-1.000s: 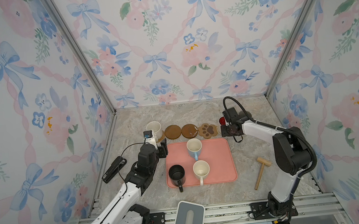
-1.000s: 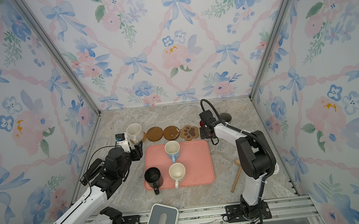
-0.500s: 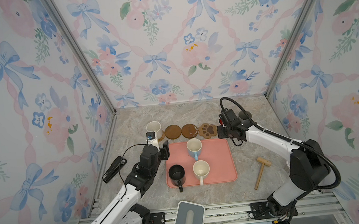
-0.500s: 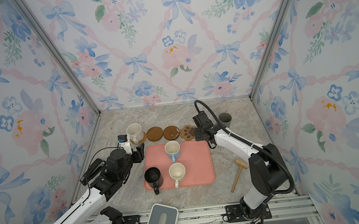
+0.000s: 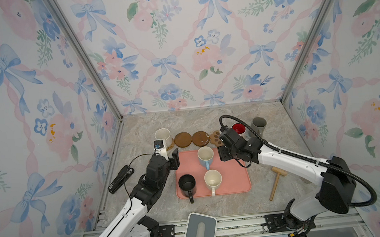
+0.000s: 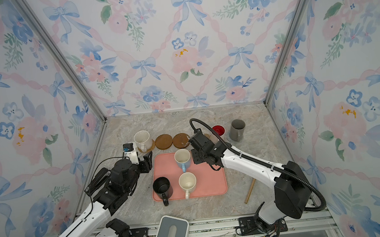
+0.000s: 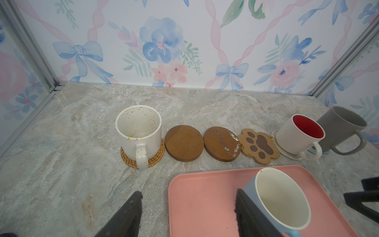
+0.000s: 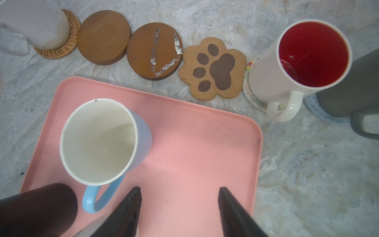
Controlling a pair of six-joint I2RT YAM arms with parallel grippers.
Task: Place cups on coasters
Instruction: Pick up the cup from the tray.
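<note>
Both top views show a row of coasters along the far part of the marble table (image 5: 208, 119). At its left end a speckled cream mug (image 7: 138, 131) stands upright on the rattan coaster (image 7: 155, 161). Next come the plain brown coaster (image 7: 184, 143), the scratched brown coaster (image 7: 221, 146) and the paw-print coaster (image 7: 259, 146) — all three bare. Past them the red-lined white mug (image 7: 295, 137) sits on the cream woven coaster (image 8: 248, 88). The grey mug (image 7: 338, 125) stands on the light-blue woven coaster (image 8: 316, 111), of which only the edge shows.

Nearer than the row lies the pink tray (image 8: 194, 143) with three upright mugs on it. The light blue mug (image 8: 102, 139) is at the tray's far middle. The black mug (image 5: 187, 184) and the plain cream mug (image 5: 213, 180) stand side by side towards the near edge, and all three handles point towards the robot.

The left gripper (image 7: 188, 195) hovers at the tray's far left corner with its fingers spread wide and nothing between them. The top views show a gap between it and the light blue mug. The right gripper (image 8: 179, 189) hangs over the tray's far right part, just beside the same mug — jaws wide apart, empty, with bare pink below.

A wooden mallet (image 5: 276, 182) lies on the table right of the tray, and a black stapler (image 5: 120, 179) lies by the left wall.
</note>
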